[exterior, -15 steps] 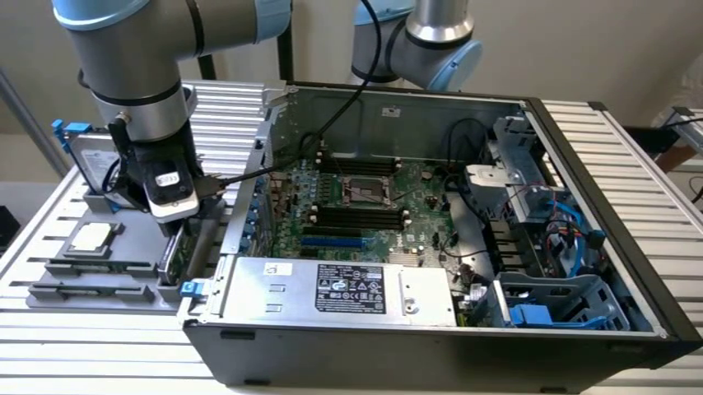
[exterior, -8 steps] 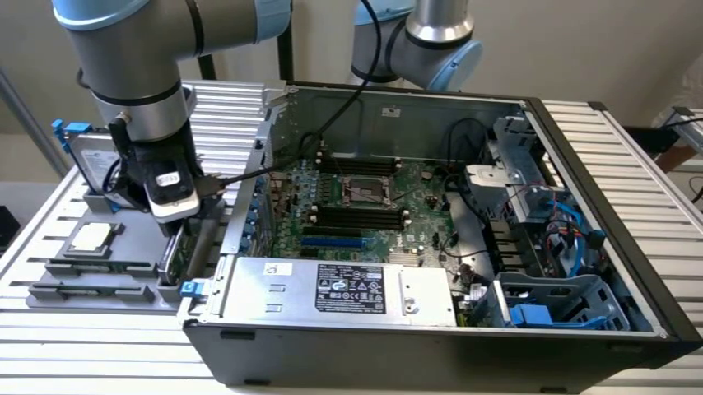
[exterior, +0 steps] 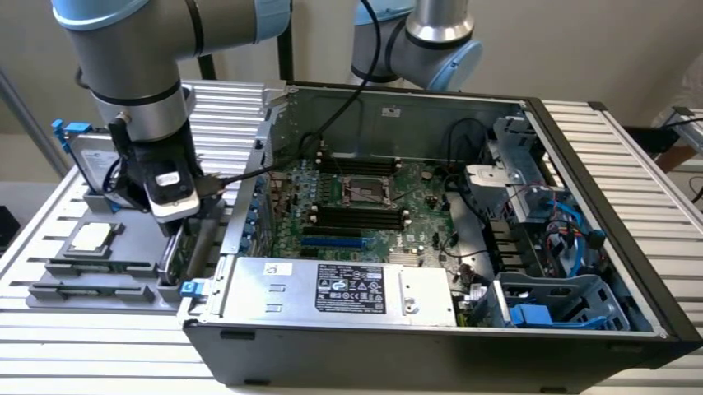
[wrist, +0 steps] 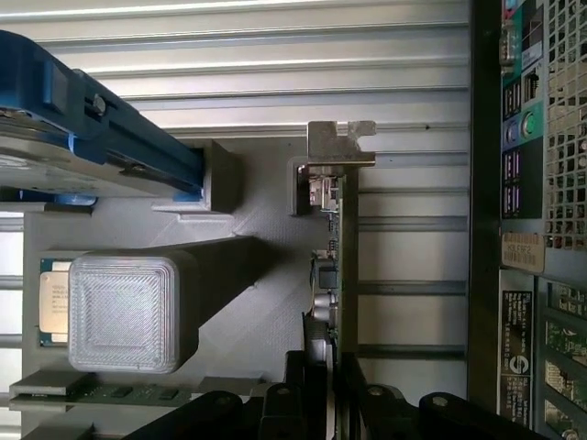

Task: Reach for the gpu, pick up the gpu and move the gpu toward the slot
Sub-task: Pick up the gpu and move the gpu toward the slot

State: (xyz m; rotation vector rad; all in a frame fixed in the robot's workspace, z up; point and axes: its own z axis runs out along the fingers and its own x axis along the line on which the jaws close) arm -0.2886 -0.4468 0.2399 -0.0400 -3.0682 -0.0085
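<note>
A: The black gripper [exterior: 179,216] on the grey Universal Robots arm [exterior: 132,74] hangs at left-centre of the exterior view, low over the grey printed holder tray [exterior: 132,247]. Is it clamped?

B: Yes. In the wrist view the gripper [wrist: 335,371] sits around the middle of the gpu [wrist: 344,247], a thin green circuit-board card seen dark and edge-on, which runs straight into its middle.

A: And the card itself?

B: Standing on edge in the tray, just outside the side wall of the black computer case [exterior: 439,354]. Its silver metal end bracket [wrist: 337,147] is at one end, right by a raised part of the tray.

A: What could go wrong?

B: My judgement: the gripper meets the card near its middle, but the bracket's weight could tip it in a lift, and the bracket's tab could catch on the tray. A light squeeze could let the thin board slip. A low carry would knock the case wall that stands between tray and green motherboard [exterior: 368,206], and the black cable [exterior: 258,170] running from the gripper over that wall could snag.

A: How do the views differ?

B: The wrist view gives alignment: card edge, bracket, and the silver hard drive with blue frame [wrist: 101,137] standing off to one side. The exterior view gives the route: the open case, the long blue slot [exterior: 329,243] low on the board, a second arm [exterior: 434,37] at upper centre
</note>
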